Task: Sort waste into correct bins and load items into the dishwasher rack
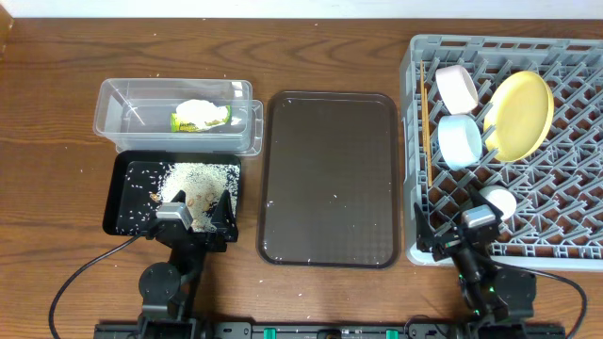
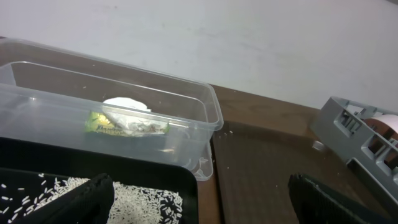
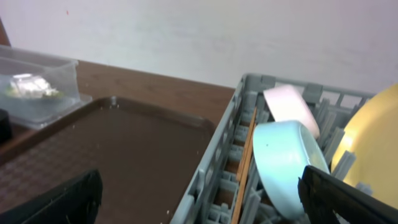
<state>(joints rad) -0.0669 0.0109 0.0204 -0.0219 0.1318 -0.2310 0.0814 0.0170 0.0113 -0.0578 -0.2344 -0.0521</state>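
1. Left gripper point(image 1: 196, 217) gapes wide and empty over the black bin's point(image 1: 118, 202) near edge; the rice point(image 1: 203, 176) lies just ahead.
2. Right gripper point(image 1: 468, 234), equally wide and empty, sits at the rack's point(image 1: 565, 247) near-left corner.
3. Wrapper point(image 1: 215, 121) and paper point(image 1: 196, 108) rest in the tub point(image 1: 113, 99).
4. Plate point(image 1: 518, 115), white bowl point(image 1: 457, 85), blue bowl point(image 1: 462, 141) and chopsticks point(image 1: 426, 132) are racked; the chopsticks run lengthwise away from the right jaws.

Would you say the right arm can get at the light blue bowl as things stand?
Probably yes: the right pincer sits open at the near edge of the rack, and the light blue bowl stands just beyond, only pegs between.
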